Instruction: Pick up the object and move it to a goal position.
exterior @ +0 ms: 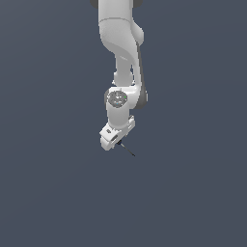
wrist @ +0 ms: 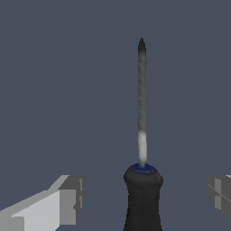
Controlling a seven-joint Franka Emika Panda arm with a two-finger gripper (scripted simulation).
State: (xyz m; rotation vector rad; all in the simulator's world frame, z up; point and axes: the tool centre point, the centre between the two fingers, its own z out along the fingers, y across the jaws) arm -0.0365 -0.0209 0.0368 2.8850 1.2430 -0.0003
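The object is a small screwdriver-like tool (wrist: 143, 198) with a black handle, a blue band at its neck and a thin dark shaft. In the wrist view the handle sits between my two fingers, with a gap on each side. One finger (wrist: 67, 198) and the other finger (wrist: 220, 193) stand wide apart and do not touch it. My gripper (wrist: 145, 195) is open around the handle. In the exterior view the white gripper (exterior: 116, 141) is low over the tool (exterior: 128, 150), whose shaft pokes out toward the exterior view's right. The handle is hidden there.
A plain dark grey-blue surface (exterior: 193, 193) fills both views. The white arm (exterior: 120, 43) comes down from the top of the exterior view. No other objects or goal marker show.
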